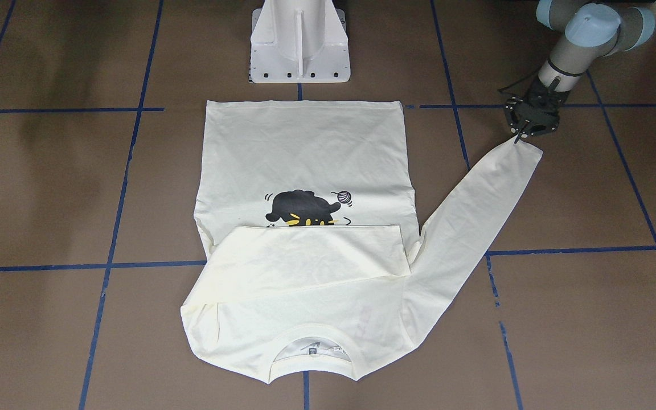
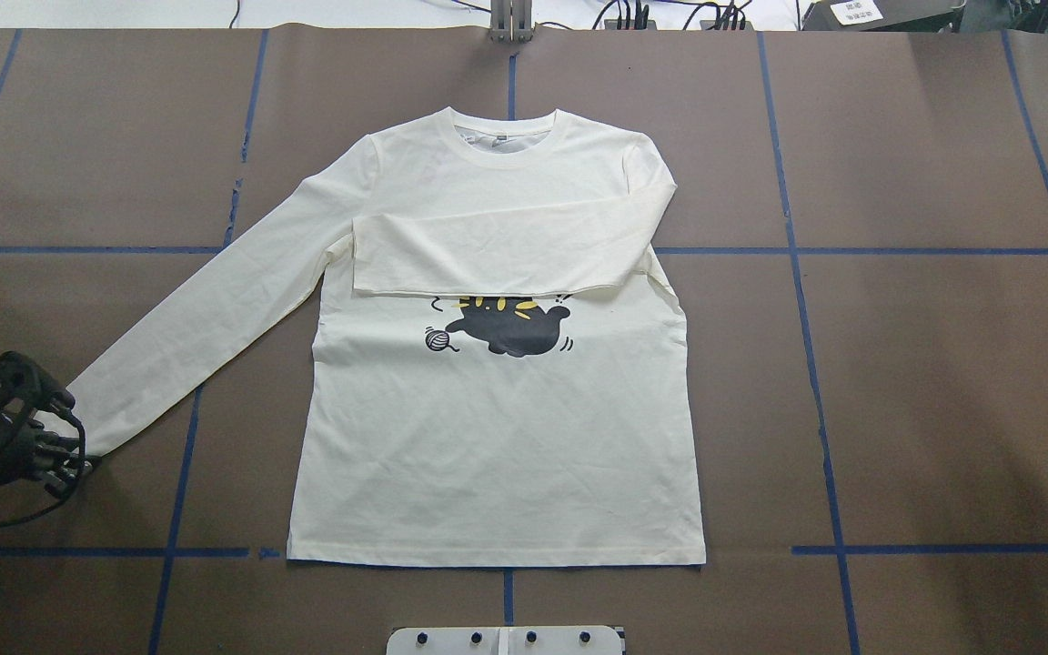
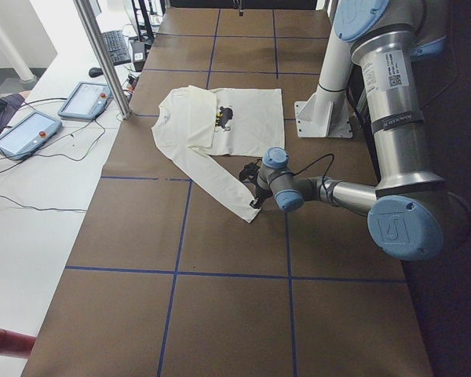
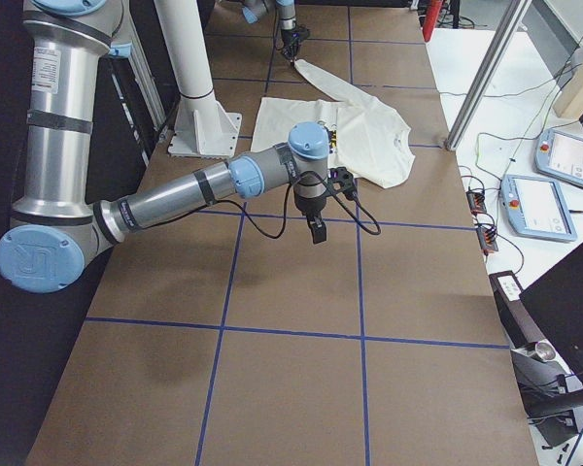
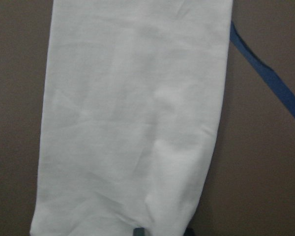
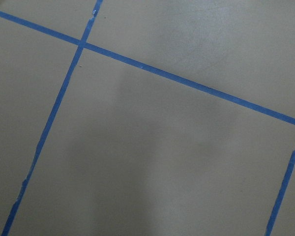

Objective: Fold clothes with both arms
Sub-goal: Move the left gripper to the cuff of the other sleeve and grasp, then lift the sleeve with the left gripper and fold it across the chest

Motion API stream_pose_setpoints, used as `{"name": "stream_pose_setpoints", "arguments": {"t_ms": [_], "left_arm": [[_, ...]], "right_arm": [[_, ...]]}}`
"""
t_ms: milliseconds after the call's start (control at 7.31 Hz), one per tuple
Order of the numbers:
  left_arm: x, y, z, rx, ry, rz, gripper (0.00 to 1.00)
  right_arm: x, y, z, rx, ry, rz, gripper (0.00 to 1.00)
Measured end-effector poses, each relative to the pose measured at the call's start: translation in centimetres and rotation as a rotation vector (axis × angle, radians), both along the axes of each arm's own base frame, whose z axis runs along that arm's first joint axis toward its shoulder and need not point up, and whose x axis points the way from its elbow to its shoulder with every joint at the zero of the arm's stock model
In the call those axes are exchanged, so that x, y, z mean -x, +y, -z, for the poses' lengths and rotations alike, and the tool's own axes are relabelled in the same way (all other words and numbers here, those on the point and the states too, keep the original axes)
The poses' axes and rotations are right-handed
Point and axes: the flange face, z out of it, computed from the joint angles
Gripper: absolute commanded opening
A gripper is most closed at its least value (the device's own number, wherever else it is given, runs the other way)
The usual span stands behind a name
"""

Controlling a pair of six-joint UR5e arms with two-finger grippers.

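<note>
**One sleeve folded, one sleeve out**

The brown table [image 2: 924,409] with its blue tape grid [image 2: 815,364] has loads of bare room on the robot's right. The T-shirt [image 2: 497,455] lies flat mid-table, hem towards the white pedestal [image 1: 299,42]. One sleeve is folded over the top of the cat print [image 2: 510,327]; the other stretches left. The left gripper [image 2: 69,455] touches that cuff [image 2: 96,423], but I can't tell if it's pinching. The right gripper [image 4: 317,231] hangs over bare table, jaws wide open. The neck label [image 2: 498,136] is too small to read.
</note>
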Motion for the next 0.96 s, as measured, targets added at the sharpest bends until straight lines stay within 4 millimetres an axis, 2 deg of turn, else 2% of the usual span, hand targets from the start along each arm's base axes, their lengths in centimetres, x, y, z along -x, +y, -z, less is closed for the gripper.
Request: {"name": "stream_pose_setpoints", "arguments": {"t_ms": [137, 274, 410, 547, 684, 957], "left_arm": [[0.7, -0.3, 1.3, -0.011, 0.018, 0.011, 0.00], [1.3, -1.5, 2.5, -0.022, 0.033, 0.041, 0.00], [1.7, -4.1, 4.2, -0.028, 0.039, 0.096, 0.00], [1.4, -8.2, 7.2, -0.034, 0.038, 0.159, 0.00], [0.6, -12.7, 10.9, -0.041, 0.035, 0.210, 0.00], [-2.6, -21.2, 19.4, -0.028, 0.013, 0.275, 0.00]], "right_arm": [[0.0, 0.0, 0.0, 0.001, 0.000, 0.000, 1.00], [0.0, 0.0, -0.1, 0.002, 0.000, 0.000, 1.00], [0.0, -0.1, -0.3, 0.005, 0.002, 0.000, 1.00], [0.0, -0.2, -0.5, 0.008, 0.004, -0.001, 1.00], [0.1, -0.3, -0.6, 0.010, 0.006, -0.001, 1.00], [0.1, -0.5, -0.7, 0.011, 0.006, -0.001, 1.00]]}}
